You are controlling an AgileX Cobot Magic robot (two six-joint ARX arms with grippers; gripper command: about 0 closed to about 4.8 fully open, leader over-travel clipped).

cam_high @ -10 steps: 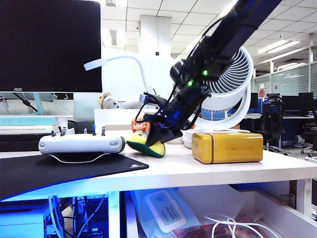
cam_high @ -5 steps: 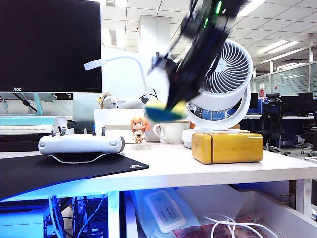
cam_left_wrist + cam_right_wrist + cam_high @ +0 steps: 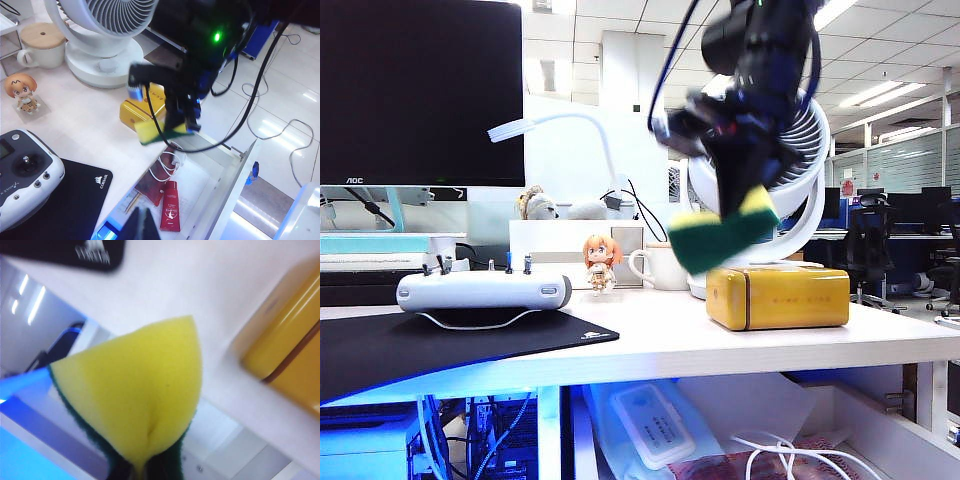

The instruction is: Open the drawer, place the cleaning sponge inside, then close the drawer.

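Note:
My right gripper (image 3: 735, 205) is shut on the cleaning sponge (image 3: 725, 235), a yellow block with a dark green layer, pinched and folded. It hangs in the air in front and to the left of the amber box (image 3: 778, 297), near the desk's front edge. In the right wrist view the sponge (image 3: 135, 395) fills the middle, with the dark fingers (image 3: 165, 470) clamped on its base. The drawer (image 3: 227, 195) stands pulled open under the desk, below and in front of the sponge (image 3: 155, 131). My left gripper (image 3: 142, 226) is shut and empty, hovering over the desk edge near the drawer.
On the desk are a white remote controller (image 3: 485, 290) on a black mat (image 3: 440, 345), a figurine (image 3: 603, 262), a mug (image 3: 660, 268) and a white fan (image 3: 770, 170). Inside the drawer lie a red tube (image 3: 171, 212) and a white cable (image 3: 162, 170).
My right gripper lifted the sponge off the desk, swung it up and to the right, and now holds it in front and to the left of the amber box with the wrist tipped downward. The left arm stayed still.

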